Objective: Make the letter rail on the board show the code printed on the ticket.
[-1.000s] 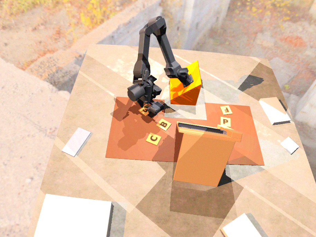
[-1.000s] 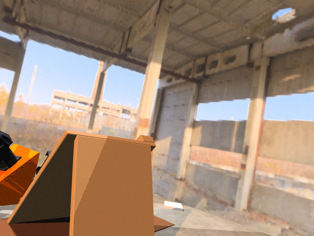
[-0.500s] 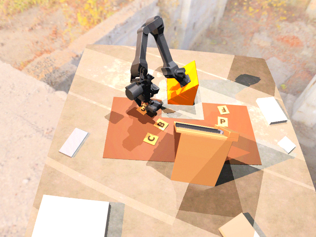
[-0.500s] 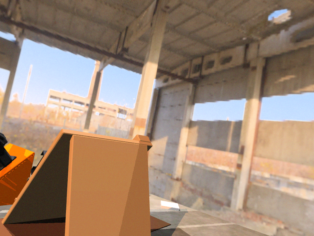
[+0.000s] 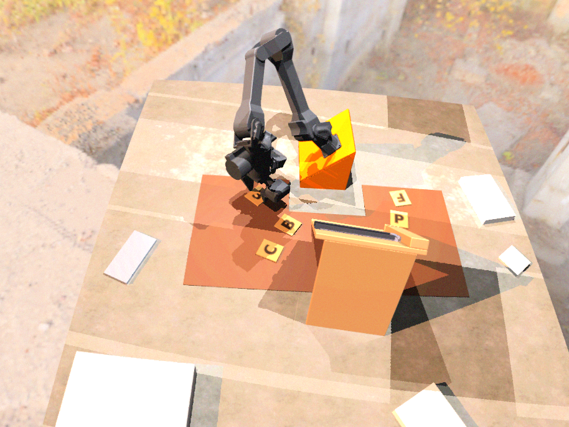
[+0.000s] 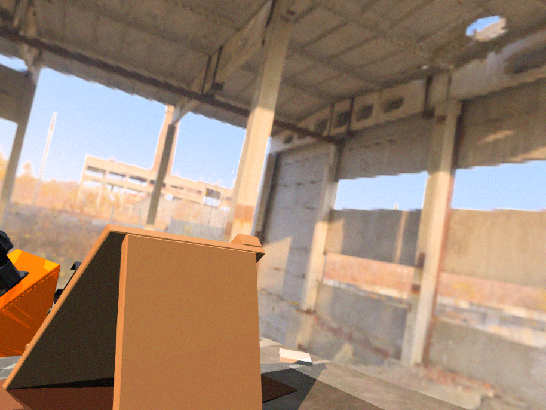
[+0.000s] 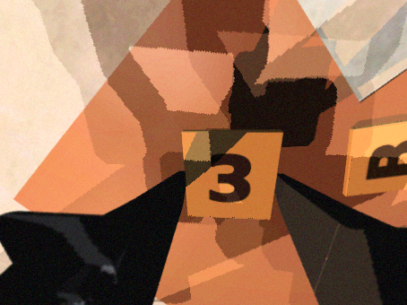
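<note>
Our jaws are clamped on the sides of the 3 tile (image 7: 230, 174), over the mat (image 5: 220, 271) near the B tile (image 5: 287, 225). The grip is on thin edges, so the tile may twist or slip and clip B. We count five tiles, one rail (image 5: 358, 231), and one board (image 5: 358, 284) on the bench (image 5: 275, 367).

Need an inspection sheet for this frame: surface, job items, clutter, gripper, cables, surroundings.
Surface: tan counter with an orange mat.
Job's things: tiles B, C, P, F flat on the mat; letter rail atop the orange board, no tile seen in it; ticket not identified.
Clutter: white slabs near the counter edges.
Grippers: gripper shut on the 3 tile, fingers on both sides.
Cables: nothing seen.
Surroundings: ruined concrete hall, open sky.
</note>
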